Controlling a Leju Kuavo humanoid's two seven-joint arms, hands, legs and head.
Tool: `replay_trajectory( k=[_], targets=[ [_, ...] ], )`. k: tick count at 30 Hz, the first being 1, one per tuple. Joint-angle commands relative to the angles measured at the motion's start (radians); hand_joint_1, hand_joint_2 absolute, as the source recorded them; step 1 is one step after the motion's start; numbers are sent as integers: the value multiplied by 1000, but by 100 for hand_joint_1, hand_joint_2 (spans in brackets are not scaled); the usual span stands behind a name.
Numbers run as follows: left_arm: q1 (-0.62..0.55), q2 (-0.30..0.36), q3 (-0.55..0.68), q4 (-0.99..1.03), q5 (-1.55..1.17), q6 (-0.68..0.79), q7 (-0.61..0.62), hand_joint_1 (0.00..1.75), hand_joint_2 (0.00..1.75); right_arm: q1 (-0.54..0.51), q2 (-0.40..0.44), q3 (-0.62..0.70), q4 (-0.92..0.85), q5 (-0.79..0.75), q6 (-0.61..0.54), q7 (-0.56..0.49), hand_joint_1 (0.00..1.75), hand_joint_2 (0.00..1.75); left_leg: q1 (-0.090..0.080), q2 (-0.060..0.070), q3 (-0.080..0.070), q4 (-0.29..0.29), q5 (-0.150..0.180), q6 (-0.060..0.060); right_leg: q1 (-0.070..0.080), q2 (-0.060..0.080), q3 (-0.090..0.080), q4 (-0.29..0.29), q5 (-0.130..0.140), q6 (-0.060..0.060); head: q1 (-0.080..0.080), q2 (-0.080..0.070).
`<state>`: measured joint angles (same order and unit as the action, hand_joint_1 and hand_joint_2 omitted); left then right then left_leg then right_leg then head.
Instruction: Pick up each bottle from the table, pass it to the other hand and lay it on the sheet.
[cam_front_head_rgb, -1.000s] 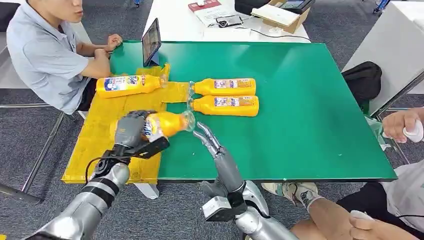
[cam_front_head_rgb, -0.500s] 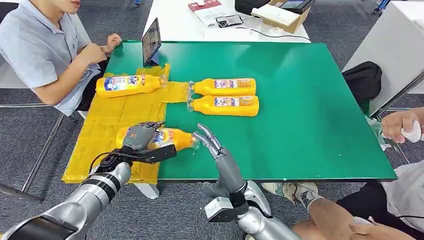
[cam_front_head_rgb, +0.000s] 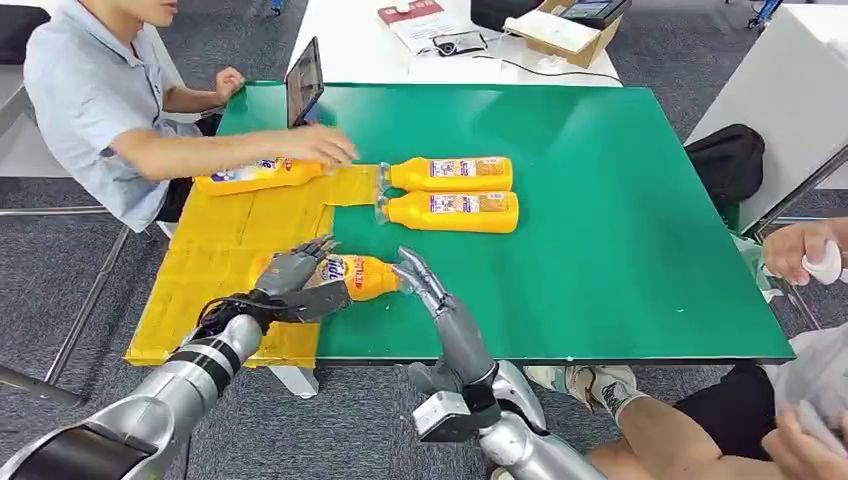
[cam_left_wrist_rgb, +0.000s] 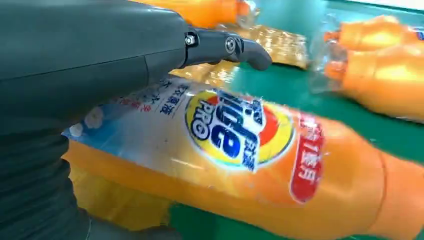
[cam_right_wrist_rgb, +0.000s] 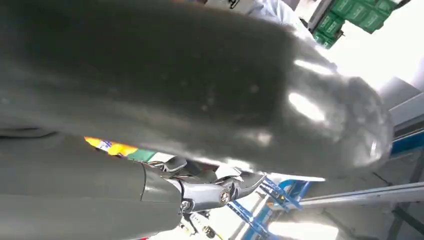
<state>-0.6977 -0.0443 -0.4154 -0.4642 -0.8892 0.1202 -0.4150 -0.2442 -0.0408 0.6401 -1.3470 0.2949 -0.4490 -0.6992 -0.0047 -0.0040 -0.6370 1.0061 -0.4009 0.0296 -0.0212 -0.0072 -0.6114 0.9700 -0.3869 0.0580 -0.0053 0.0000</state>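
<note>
Lowered since before, the bottle (cam_front_head_rgb: 352, 276) lies across the sheet (cam_front_head_rgb: 215, 275) edge, left hand (cam_front_head_rgb: 290, 274) open over it, right hand (cam_front_head_rgb: 425, 284) spread apart.

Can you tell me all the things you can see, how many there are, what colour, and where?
bottles: four, orange; two side by side on the green table, one on the sheet under a person's arm, one lying at the sheet's edge under the robot's left hand
sheet: one, yellow, on the table's left part
table: one, green
tablet: one, dark, propped at the far edge
bag: one, black, on the floor to the right
person: seated left, arm reaching over the far bottle
left hand: grey, on the near bottle
right hand: grey, beside that bottle's cap end
</note>
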Motion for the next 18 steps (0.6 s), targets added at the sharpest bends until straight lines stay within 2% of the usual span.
replay_trajectory(
  k=[1, 2, 4, 5, 6, 9, 14, 18],
  targets=[
    [78, -45, 184, -143, 280, -73, -225, 0, 175, -17, -17, 16, 27, -23, -36, 1, 0, 0, 1, 1, 5, 0, -2, -2, 1, 2, 5, -1, -2, -2, 0, 0],
    [122, -76, 245, -240, 382, -65, -263, 0, 175, -9, -15, 14, 12, -31, -55, 1, 0, 0, 0, 0, 4, -1, -2, -1, 0, 0, 4, -1, -1, -2, 0, 0],
    [199, -130, 305, -425, 636, -199, -151, 0, 175, 16, -12, 1, -2, -21, -104, 1, 0, 0, 1, 0, 4, 0, -3, -1, 1, 0, 4, -1, -2, -2, 0, 0],
    [220, -141, 310, -473, 676, -190, -166, 0, 175, 21, -12, 1, -12, -21, -115, 1, 0, 0, 1, -1, 2, 0, -2, -1, 1, -1, 2, -1, -2, -1, 0, 0],
    [251, -153, 315, -543, 760, -181, -162, 0, 175, 30, -9, -7, -17, -27, -135, 1, 0, 175, 1, -1, 4, 1, -4, -1, 1, -1, 5, 0, -4, -2, 0, 0],
    [310, -146, 298, -662, 890, -178, -144, 0, 175, 51, -7, -24, -32, -33, -157, 1, 0, 175, 1, 1, 3, 1, -4, -1, 1, 1, 3, 0, -3, -2, 0, 0],
    [411, -142, 288, -840, 903, -36, -210, 0, 175, 86, -8, -55, -43, -29, -158, 1, 0, 175, 1, 2, 3, 0, -4, -2, 1, 2, 2, 0, -2, -2, 0, 0],
    [452, -133, 263, -902, 946, -45, -209, 0, 175, 98, -15, -69, -49, -2, -166, 1, 0, 175, 1, 2, 1, 0, -3, -2, 1, 2, 0, -1, -2, -2, 0, 0]
  ],
)
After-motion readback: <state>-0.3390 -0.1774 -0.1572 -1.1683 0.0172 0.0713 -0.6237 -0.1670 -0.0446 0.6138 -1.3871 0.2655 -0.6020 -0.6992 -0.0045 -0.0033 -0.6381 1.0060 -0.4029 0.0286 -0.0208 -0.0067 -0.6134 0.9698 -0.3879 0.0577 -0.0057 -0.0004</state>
